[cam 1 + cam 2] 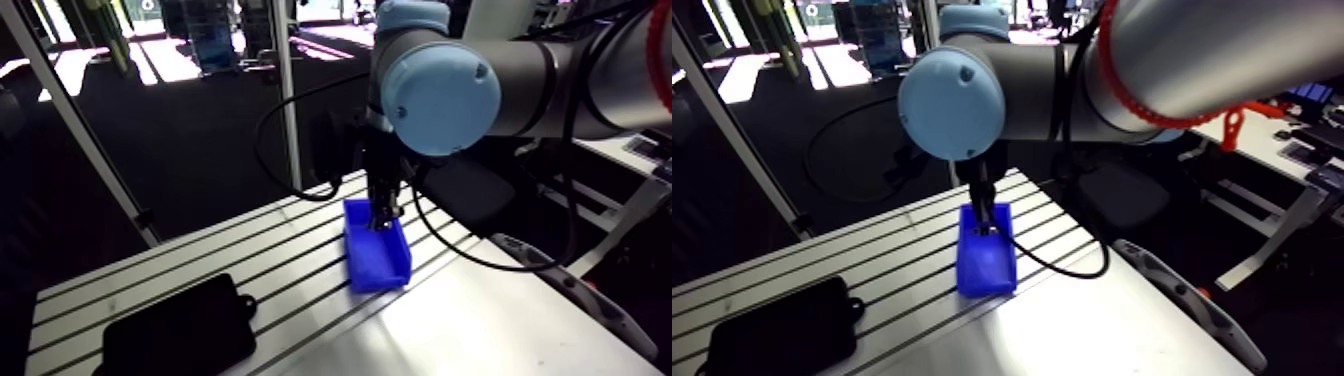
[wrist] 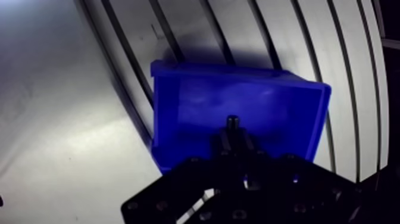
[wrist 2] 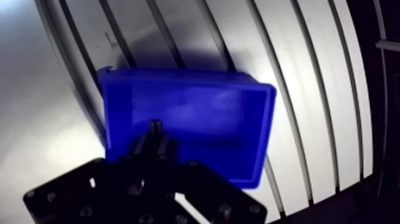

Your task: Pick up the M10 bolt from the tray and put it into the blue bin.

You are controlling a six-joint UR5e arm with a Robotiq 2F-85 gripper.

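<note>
The blue bin (image 2: 280, 113) sits on the slotted table, directly under my gripper (image 2: 233, 138). In the wrist view the two dark fingers are close together with the dark M10 bolt (image 2: 232, 123) pinched between them, its end poking out over the bin's inside. The arm view shows the gripper (image 1: 383, 218) hanging down into the far end of the blue bin (image 1: 378, 262). The black tray (image 1: 180, 330) lies at the table's near left, well apart from the bin.
The slotted aluminium table (image 1: 280, 250) runs under both bin and tray. A smooth pale plate (image 1: 480, 320) covers the near right part. A black cable (image 1: 290, 150) loops behind the gripper. A metal frame post (image 1: 287, 90) stands at the table's far edge.
</note>
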